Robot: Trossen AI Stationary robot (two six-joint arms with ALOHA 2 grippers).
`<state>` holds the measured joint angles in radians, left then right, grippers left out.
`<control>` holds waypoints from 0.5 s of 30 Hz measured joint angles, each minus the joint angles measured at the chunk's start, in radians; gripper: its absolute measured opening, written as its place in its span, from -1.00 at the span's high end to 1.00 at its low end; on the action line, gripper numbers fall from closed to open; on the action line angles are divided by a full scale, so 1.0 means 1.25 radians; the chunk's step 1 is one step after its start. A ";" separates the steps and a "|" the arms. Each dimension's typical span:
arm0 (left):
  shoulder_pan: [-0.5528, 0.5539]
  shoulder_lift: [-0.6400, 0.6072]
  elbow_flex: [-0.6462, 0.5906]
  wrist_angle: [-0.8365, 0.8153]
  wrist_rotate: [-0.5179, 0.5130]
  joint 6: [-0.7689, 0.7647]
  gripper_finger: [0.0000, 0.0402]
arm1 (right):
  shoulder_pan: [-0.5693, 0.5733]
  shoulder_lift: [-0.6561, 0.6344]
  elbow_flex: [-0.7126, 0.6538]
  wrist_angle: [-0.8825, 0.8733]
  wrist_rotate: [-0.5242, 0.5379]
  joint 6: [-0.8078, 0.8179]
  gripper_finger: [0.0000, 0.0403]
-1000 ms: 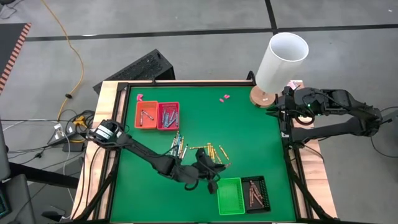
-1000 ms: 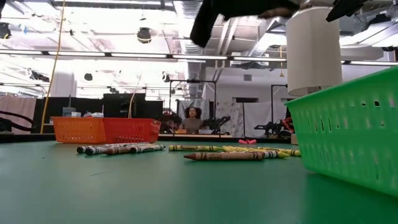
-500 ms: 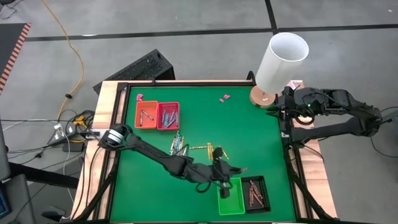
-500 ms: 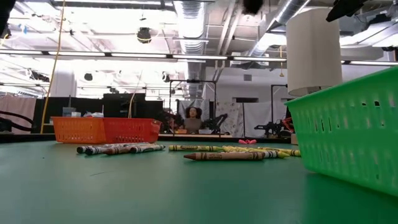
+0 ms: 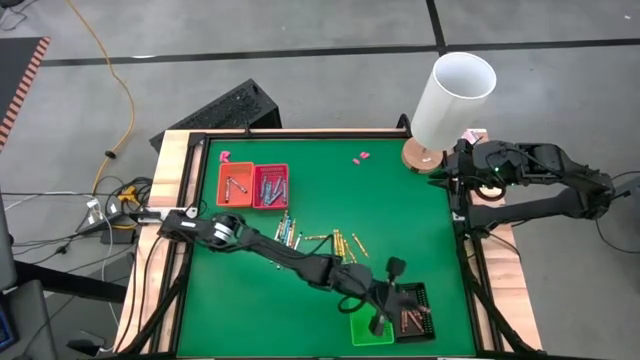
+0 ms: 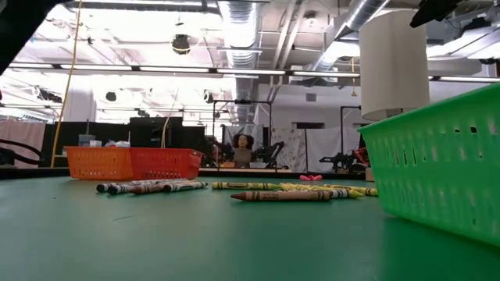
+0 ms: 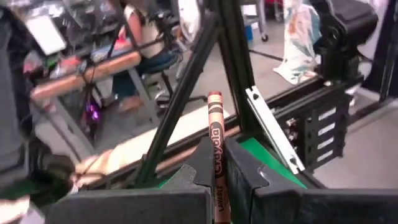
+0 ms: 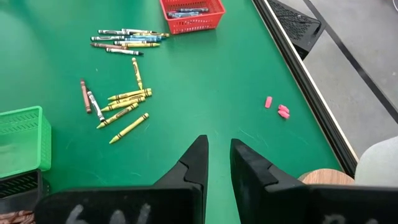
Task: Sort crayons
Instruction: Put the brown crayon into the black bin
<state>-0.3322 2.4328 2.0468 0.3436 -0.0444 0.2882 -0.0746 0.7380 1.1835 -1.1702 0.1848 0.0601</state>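
1. A green desk point(image 5: 400, 210) is seen from above, with two dark robot arms.
2. The left arm reaches across the desk to its near right corner. The left tool point(image 5: 381, 322) hangs over the seam between a green tray point(image 5: 362, 332) and a black tray point(image 5: 424, 297).
3. The left tool's fingers point(image 7: 239, 171) are clamped on a brown-red crayon point(image 7: 215, 134), which sticks out past their tips.
4. The black tray already holds brown-red crayons.
5. Loose crayons point(image 5: 335, 240), yellow, blue and grey, lie scattered mid-desk.
6. An orange tray point(image 5: 235, 186) and a red tray point(image 5: 271, 186) sit side by side near the far left corner, each holding crayons.
7. The right tool point(image 8: 217, 163) waits at the desk's far right edge, beside a white tube point(image 5: 452, 98), fingers narrowly parted and holding nothing.
8. Pink scraps point(image 8: 278, 109) lie near the far edge.
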 joint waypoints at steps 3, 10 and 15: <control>0.010 0.030 0.019 -0.011 0.012 0.048 1.00 | 0.000 0.000 0.000 -0.001 0.000 0.001 0.66; 0.034 0.058 0.021 -0.058 0.078 0.161 1.00 | 0.000 0.000 0.000 -0.003 0.000 0.001 0.66; 0.034 0.070 0.022 -0.091 0.150 0.326 1.00 | 0.000 -0.001 -0.010 -0.001 0.000 0.001 0.66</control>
<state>-0.2898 2.5199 2.0739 0.2299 0.1436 0.6954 -0.0746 0.7370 1.1714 -1.1710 0.1847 0.0612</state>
